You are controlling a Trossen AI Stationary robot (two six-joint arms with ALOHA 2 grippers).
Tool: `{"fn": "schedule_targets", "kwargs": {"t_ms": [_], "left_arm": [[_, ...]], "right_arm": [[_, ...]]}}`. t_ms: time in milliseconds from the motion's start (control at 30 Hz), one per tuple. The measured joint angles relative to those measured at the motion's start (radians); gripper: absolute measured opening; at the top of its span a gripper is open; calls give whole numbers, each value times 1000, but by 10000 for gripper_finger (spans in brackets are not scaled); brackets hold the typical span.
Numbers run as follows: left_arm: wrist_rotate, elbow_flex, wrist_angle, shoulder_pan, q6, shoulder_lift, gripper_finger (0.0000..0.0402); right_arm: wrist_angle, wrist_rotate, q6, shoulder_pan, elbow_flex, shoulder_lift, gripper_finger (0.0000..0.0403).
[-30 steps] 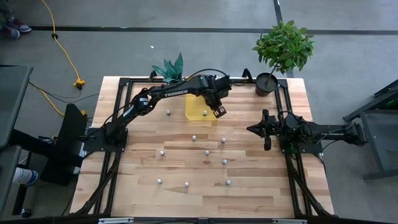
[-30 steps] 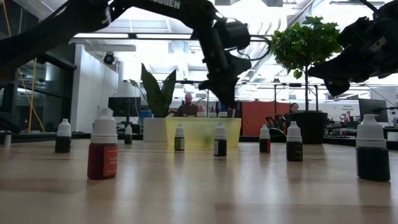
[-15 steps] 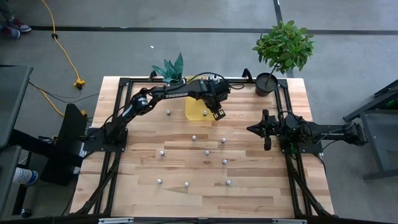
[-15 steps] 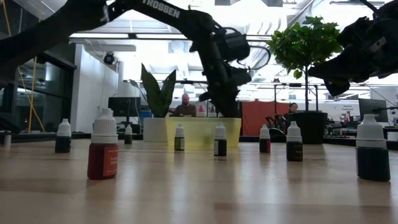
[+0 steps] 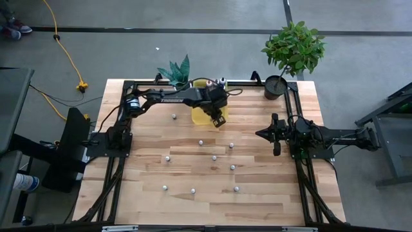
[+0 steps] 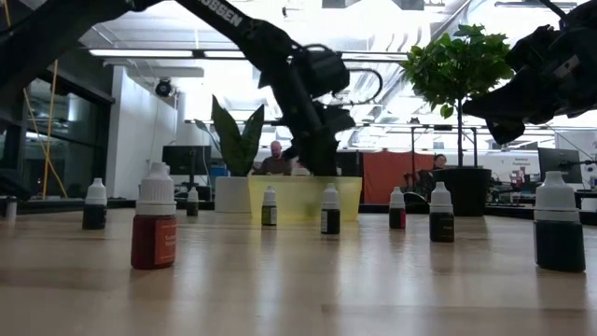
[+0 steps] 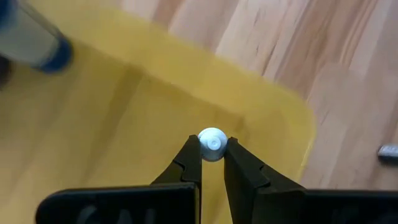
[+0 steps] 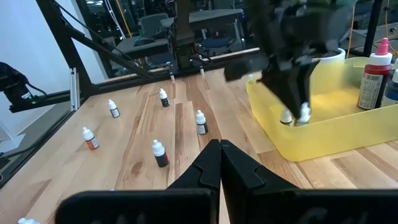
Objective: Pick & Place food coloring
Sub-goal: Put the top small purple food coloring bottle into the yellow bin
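Item: food coloring bottle (image 7: 212, 144), white-capped, clamped between the fingers of the left gripper (image 7: 212, 149) and held low inside the yellow tray (image 5: 201, 113) at the far side of the bench (image 5: 257, 200). Change: a second ago the left gripper hung higher over the tray; it has since come down, so release looks imminent. Remainder: about ten bottles (image 5: 200, 142) stand loose mid-bench; right gripper (image 5: 275, 135) waits right of them, fingers together.
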Motion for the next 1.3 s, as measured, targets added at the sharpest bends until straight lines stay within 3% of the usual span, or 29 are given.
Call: {"fn": "schedule_targets", "kwargs": {"t_ms": [367,733,1300], "left_arm": [[4,-35,84,0,62,-1,24],[32,-65,121,1,228,0,24],[59,-66,142,7,268,19,24]], "right_arm": [[0,0,0,0,0,-1,0],[0,0,0,0,0,-1,0],[0,0,0,0,0,-1,0]]}}
